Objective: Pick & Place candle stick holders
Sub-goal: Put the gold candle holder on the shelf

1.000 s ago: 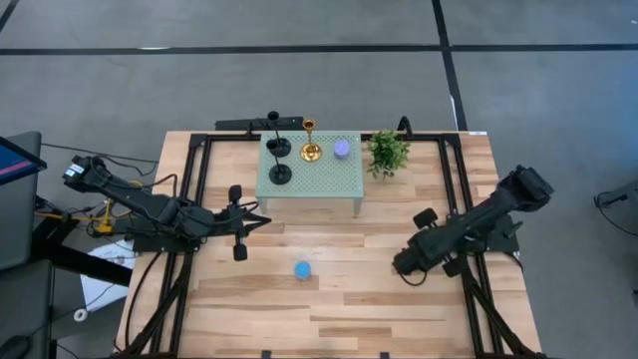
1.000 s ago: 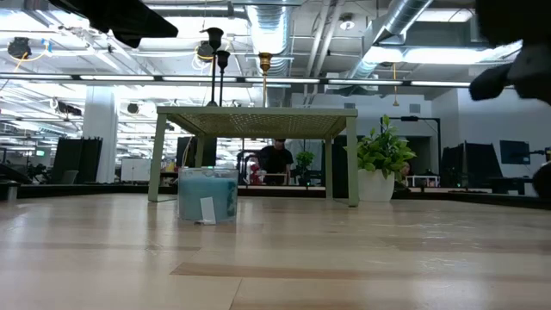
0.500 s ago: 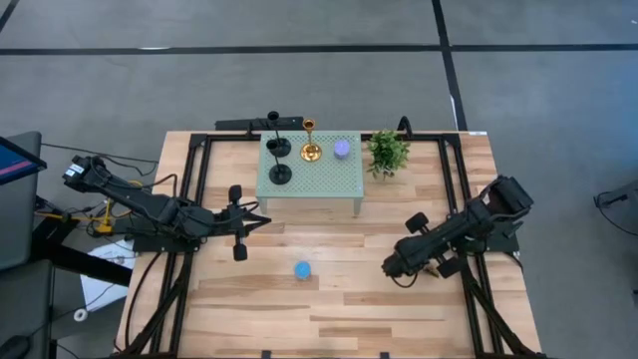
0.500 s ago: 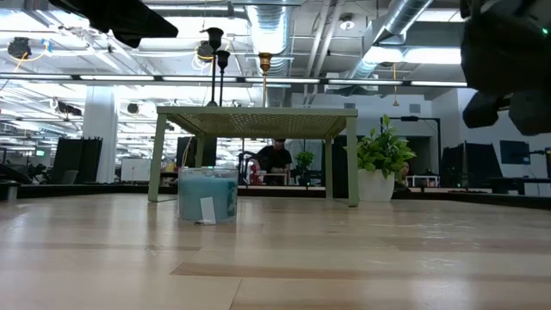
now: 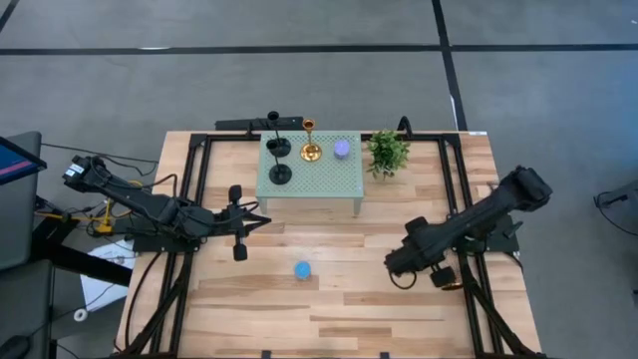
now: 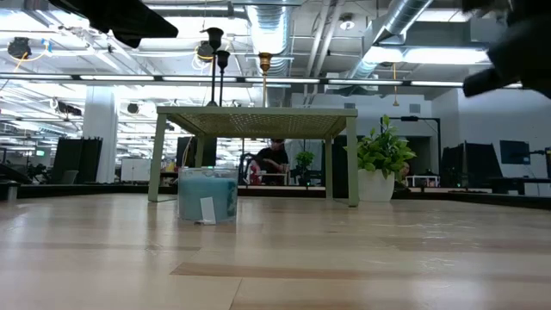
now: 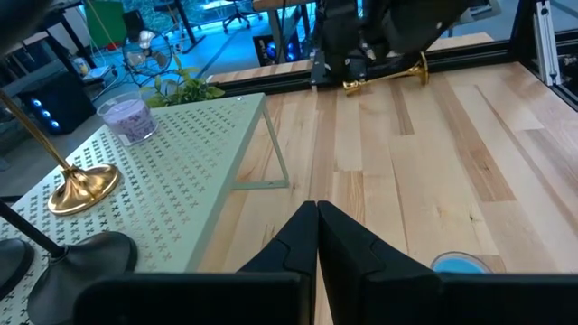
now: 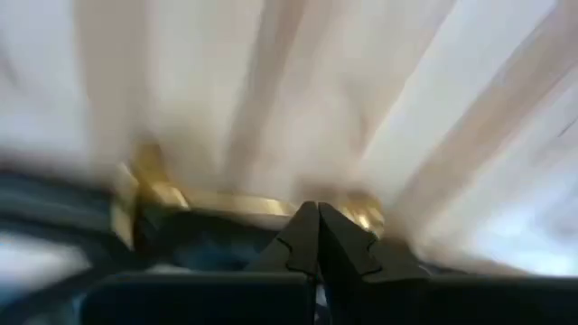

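From above, two black candle stick holders (image 5: pixel 278 160) and a gold candle stick holder (image 5: pixel 310 150) are standing on the green perforated stand (image 5: pixel 319 181) at the far side of the surface (image 5: pixel 329 299). The left end effector (image 5: pixel 239 221) is hovering clenched and empty; the right end effector (image 5: pixel 399 269) is moving clenched at right. In the left wrist view, a second gold holder (image 7: pixel 386 76) is lying beside the right arm.

A: Where are the holders relative to the green perforated stand (image 5: pixel 319 182)?

B: Two black holders (image 5: pixel 280 160) and one gold holder (image 5: pixel 310 151) stand upright on its top, along the back-left part.

A: The fourth?

B: A second gold holder (image 7: pixel 386 78) lies on its side, well off the stand.
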`<move>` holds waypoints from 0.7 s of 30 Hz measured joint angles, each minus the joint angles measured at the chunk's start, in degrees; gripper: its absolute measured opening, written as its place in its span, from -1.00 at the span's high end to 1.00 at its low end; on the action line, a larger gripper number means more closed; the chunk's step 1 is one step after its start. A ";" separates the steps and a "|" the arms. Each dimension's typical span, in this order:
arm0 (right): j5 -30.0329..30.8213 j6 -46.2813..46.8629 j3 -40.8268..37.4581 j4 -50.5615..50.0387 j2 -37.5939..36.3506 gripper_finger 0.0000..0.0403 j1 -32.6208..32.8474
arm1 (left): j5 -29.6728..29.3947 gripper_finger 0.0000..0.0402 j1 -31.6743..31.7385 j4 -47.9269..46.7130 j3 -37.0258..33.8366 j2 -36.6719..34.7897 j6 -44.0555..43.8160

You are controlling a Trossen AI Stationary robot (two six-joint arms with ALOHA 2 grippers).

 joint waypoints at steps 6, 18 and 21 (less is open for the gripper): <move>-0.40 22.63 0.12 6.50 -8.56 1.00 0.11 | 0.00 0.94 -0.01 0.00 0.00 0.00 0.00; -1.22 63.58 -8.67 6.83 -20.57 1.00 7.42 | 0.01 0.94 -0.02 0.00 0.00 0.00 -0.01; -2.92 71.16 -11.75 9.24 -21.94 1.00 9.20 | 0.01 0.94 -0.02 0.00 0.00 0.00 0.00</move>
